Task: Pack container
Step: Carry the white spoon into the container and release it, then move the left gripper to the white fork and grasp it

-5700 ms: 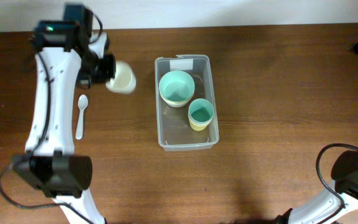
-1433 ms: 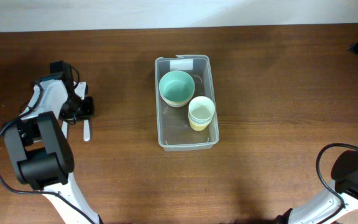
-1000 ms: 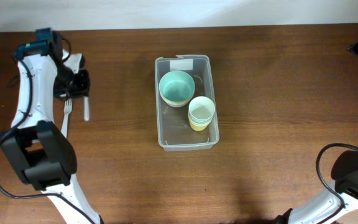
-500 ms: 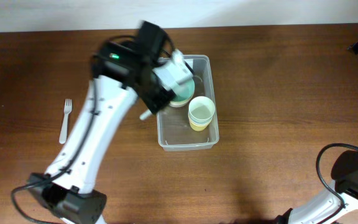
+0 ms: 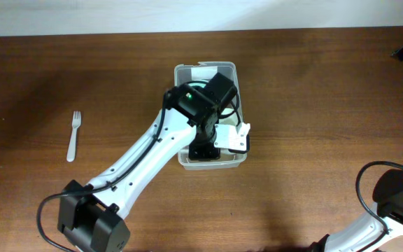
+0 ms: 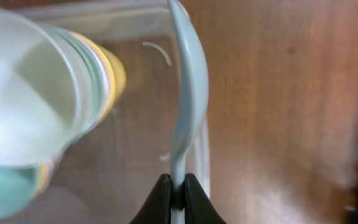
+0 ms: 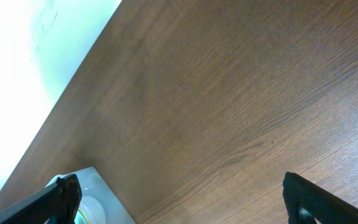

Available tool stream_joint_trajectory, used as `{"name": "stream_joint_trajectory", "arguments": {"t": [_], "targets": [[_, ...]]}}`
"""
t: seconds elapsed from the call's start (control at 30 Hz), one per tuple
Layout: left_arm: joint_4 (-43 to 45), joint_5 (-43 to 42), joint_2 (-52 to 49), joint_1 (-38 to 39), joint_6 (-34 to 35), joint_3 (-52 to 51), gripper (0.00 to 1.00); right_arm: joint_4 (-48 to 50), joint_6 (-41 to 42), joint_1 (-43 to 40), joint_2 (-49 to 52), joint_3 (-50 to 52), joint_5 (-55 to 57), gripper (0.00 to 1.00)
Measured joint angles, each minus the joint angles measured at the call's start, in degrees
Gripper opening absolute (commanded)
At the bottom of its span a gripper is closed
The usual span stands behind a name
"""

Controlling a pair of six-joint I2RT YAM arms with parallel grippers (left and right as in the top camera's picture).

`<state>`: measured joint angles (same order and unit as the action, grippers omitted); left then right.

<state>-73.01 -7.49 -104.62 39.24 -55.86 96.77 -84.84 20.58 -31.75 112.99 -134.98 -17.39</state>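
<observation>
L end effector [image 6: 174, 184] grips spoon [image 6: 188, 93] over container [image 5: 187, 66], cups [image 6: 48, 106] beside.

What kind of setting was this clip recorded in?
Most likely a staged robot tabletop workcell, not a real kitchen: a bare wooden table against a plain white wall, a robot arm working over the clear container, and plastic tableware such as the lone fork laid out as props.

The container [image 5: 231, 68] is clear glossy plastic; the table [image 5: 313, 140] is matt grained wood
</observation>
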Motion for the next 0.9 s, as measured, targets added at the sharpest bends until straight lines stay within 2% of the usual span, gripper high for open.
{"name": "stream_joint_trajectory", "arguments": {"t": [0.13, 0.27, 0.4, 0.47, 0.53, 0.6, 0.63, 0.67, 0.77, 0.9], "targets": [[4.3, 0.0, 0.0, 0.0, -2.8, -1.5, 0.15, 0.0, 0.0, 0.0, 0.0, 0.0, 0.0, 0.99], [5.1, 0.0, 0.0, 0.0, -3.8, -2.1, 0.20, 0.0, 0.0, 0.0, 0.0, 0.0, 0.0, 0.99], [5.0, 0.9, 0.0, -0.5, -4.2, -2.2, 0.21, 0.0, 0.0, 0.0, 0.0, 0.0, 0.0, 0.99], [4.9, 3.0, 0.0, -0.9, -3.1, -2.2, 0.19, 0.0, 0.0, 0.0, 0.0, 0.0, 0.0, 0.99], [4.4, 7.9, 0.0, -1.3, 0.3, -2.2, 0.21, 0.0, 0.0, 0.0, 0.0, 0.0, 0.0, 0.99], [3.7, 14.1, 0.0, -1.7, 5.7, -2.2, 0.34, 0.0, 0.0, 0.0, 0.0, 0.0, 0.0, 0.99], [3.7, 17.2, 0.1, -2.0, 8.7, -2.1, 0.52, 0.0, 0.0, 0.0, 0.0, 0.0, 0.0, 0.99], [3.7, 20.2, 0.2, -2.6, 12.4, -1.9, 1.00, 0.0, 0.0, 0.0, 0.0, 0.0, 0.0, 0.99], [3.2, 26.8, 2.1, -7.2, 23.2, -1.6, 1.00, 0.0, 0.0, 0.0, 0.0, 0.0, 0.0, 0.99], [0.1, 26.9, 5.4, -19.4, 34.4, -0.9, 1.00, 0.0, 0.0, 0.0, 0.0, 0.0, 0.0, 0.99]]}}
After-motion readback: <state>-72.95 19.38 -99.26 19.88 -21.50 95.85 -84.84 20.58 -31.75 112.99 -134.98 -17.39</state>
